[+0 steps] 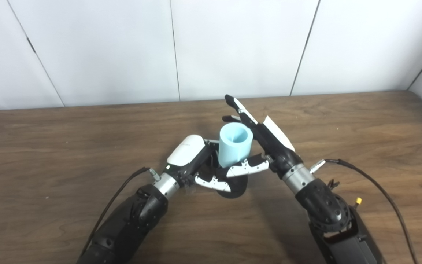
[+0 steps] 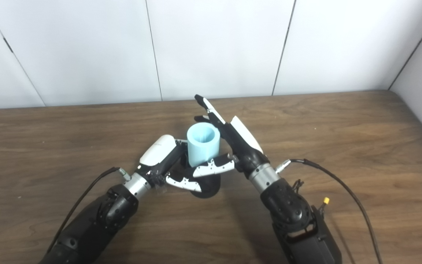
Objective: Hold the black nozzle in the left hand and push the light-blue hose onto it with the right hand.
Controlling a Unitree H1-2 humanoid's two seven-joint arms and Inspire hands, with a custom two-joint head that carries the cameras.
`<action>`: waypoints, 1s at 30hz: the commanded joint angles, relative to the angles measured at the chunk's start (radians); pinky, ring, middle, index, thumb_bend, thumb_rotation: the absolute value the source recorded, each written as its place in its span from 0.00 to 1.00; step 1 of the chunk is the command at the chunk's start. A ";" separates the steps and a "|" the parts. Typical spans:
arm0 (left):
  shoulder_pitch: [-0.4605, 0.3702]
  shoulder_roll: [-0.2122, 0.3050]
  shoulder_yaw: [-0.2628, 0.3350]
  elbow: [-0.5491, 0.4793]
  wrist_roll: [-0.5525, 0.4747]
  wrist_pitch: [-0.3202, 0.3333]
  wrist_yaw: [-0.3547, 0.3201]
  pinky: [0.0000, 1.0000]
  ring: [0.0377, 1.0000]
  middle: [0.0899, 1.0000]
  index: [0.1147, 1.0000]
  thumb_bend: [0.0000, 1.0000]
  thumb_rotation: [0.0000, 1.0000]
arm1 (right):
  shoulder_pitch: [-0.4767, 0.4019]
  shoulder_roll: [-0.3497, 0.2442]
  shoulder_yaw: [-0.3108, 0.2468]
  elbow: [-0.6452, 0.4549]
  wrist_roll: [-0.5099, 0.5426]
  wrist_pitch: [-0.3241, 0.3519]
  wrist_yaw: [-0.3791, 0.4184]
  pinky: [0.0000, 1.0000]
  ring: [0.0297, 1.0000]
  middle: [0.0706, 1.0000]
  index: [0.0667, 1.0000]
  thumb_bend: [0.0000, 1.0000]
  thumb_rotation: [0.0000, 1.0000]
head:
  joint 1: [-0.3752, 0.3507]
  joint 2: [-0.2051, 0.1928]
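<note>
Both my arms come up from the near edge of the wooden table and meet around its middle. My left hand sits low, its fingers curled around the black nozzle. I can only see the round dark bottom part of the nozzle, poking out under my thumb. The rest is hidden by my fingers and by the hose.

My right hand holds the light-blue hose. My thumb presses on the near side of it and my long fingers lie along its far side, fairly straight and pointing toward the far edge of the table. So this hand is only partly closed, like a loose pinch.

The hose is a short, fat tube. It stands almost upright, tipped a little, with its open mouth facing up at me. Its bottom end is right on top of the nozzle, between my two hands. I think the two are touching, but I cannot tell how far the hose has gone on.

The push has to go down along the tube, toward my left hand. My left hand must hold firm so the nozzle does not tip.

I see no words or labels I can read on anything.
</note>
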 commanded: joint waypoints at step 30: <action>0.089 0.011 -0.054 0.114 0.073 0.035 -0.027 0.32 0.36 0.41 0.45 0.50 0.00 | -0.075 -0.170 -0.191 -0.097 0.218 -0.212 0.089 0.90 0.96 0.95 0.93 0.98 0.49 | 0.000 0.000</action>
